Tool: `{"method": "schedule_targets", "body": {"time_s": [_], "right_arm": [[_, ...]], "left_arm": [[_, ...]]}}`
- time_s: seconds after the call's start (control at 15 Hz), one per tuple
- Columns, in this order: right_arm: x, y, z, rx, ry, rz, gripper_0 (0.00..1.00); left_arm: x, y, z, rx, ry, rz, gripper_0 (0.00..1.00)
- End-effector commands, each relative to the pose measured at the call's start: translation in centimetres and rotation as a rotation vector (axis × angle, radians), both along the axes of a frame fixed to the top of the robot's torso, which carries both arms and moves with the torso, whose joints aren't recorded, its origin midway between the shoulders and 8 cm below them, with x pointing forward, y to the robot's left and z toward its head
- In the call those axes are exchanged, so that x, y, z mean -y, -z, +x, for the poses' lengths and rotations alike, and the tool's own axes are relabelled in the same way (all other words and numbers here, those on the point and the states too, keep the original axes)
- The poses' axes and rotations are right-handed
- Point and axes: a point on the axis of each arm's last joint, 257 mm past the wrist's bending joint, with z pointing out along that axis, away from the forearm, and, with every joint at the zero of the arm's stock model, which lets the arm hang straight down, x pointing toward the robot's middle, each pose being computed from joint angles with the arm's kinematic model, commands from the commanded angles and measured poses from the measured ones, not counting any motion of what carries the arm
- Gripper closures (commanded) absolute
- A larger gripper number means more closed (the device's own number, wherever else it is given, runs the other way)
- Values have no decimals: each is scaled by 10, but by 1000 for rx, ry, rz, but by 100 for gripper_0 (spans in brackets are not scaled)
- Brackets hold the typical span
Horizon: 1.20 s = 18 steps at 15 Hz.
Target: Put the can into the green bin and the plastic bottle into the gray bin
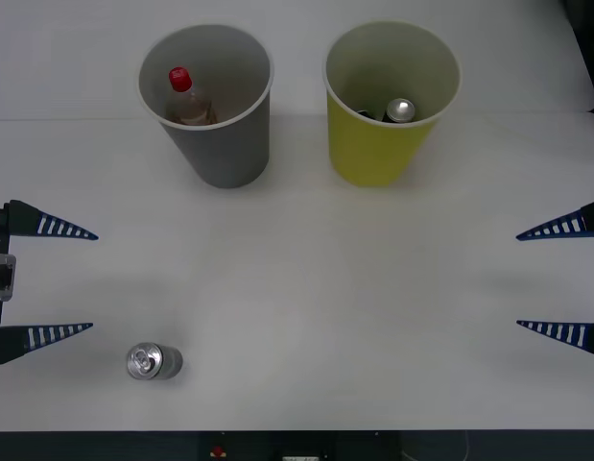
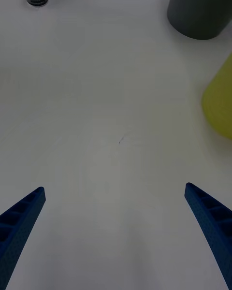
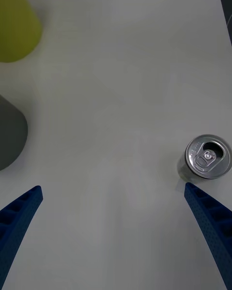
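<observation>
White worktop (image 1: pixel 306 288) carried two bins at the back: the gray bin (image 1: pixel 220 144) with the bottle (image 1: pixel 186 96) inside, and the green bin (image 1: pixel 373 144) with the can (image 1: pixel 400 110) inside. A second can (image 1: pixel 154 361) stood near the front edge, just beside the left end effector (image 1: pixel 71 280). That end effector hung spread at the left side; the right end effector (image 1: pixel 544 279) hung spread at the right, well apart from everything. The second can was still on the table, so the task looked unfinished; any next move would probably be toward the second can. Only the can's silver top showed above the green rim, and the bottle's lower body was hidden by the gray wall.
</observation>
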Motion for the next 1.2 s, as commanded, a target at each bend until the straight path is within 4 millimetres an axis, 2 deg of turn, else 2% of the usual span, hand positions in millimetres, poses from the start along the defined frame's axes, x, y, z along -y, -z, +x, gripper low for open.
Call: {"method": "schedule_targets", "body": {"time_s": [0.07,0.13,0.33,0.6,0.93,1.2], "right_arm": [[0,0,0,0,0,0,0],[0,0,0,0,0,0,0],[0,0,0,0,0,0,0],[0,0,0,0,0,0,0],[0,0,0,0,0,0,0],[0,0,0,0,0,0,0]], "left_arm": [[0,0,0,0,0,0,0],[1,-9,8,29,-18,-31,0],[-2,-23,13,64,-22,-36,0],[-10,-15,7,15,-26,-52,0],[-25,-4,-10,-97,-28,-123,0],[-30,0,-24,-146,6,-146,0]]}}
